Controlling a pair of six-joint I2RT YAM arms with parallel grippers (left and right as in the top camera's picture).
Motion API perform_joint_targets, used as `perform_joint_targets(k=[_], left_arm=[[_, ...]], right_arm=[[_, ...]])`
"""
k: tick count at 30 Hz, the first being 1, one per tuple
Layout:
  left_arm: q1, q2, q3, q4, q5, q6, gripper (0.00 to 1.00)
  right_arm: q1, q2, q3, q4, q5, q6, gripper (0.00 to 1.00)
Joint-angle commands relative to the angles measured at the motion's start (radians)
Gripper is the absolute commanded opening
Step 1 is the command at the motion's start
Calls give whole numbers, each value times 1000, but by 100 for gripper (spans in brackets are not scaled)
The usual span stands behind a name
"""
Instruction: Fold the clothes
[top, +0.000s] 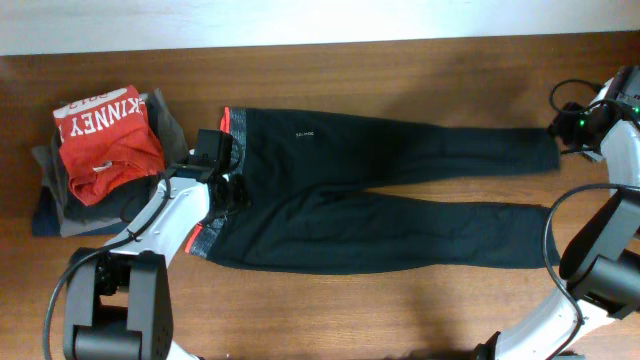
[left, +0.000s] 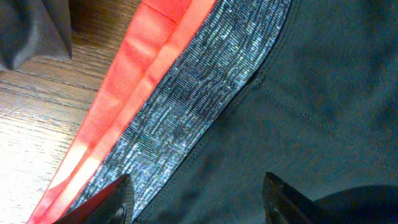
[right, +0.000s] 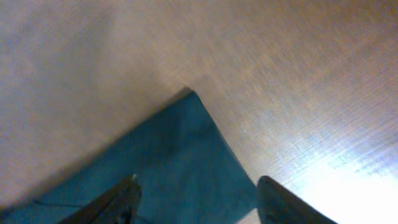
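On the brown wooden table (top: 400, 310), the left tool (left: 196, 202) hangs with its fingers apart over the grey, red-edged waistband (left: 186, 106). The right tool (right: 196, 199), also spread, straddles a cuff (right: 180, 155) corner, probably so each end can be pinched for a lengthwise fold. The pants (top: 380, 200) lie flat mid-table, long axis running arm to arm, waist toward the left arm and cuffs toward the right.

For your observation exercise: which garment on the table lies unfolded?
The black pants, spread out full length; the red T-shirt and grey garments sit stacked beside them.
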Motion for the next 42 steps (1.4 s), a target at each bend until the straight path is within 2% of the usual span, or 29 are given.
perform_joint_targets(k=[1,7,20,23,31,36,39,42], left_arm=[[-3,6,8,-3,-10,10,66],[-3,6,8,-48,-10,14,68],[-3,5,8,-226,-11,25,69],[-3,5,8,-267,-10,25,69],[-3,-42,-4,-323,-14,32,69],[-3,-201,-77,-326,-15,26,69],[5,-320,-151,-306,-65,-43,69],[44,-418,-240,-241,-93,-126,74]], right_arm=[[-4,-17,5,-64,68,5,69],[-4,-31,8,-205,12,26,75],[-5,-218,-22,-575,-19,41,77],[-5,-284,-91,-573,-18,62,78],[-4,-524,-418,-479,-27,117,80],[-4,-663,-589,-402,-55,124,80],[-3,-704,-634,-369,-68,122,80],[-3,-710,-642,-366,-68,102,81]])
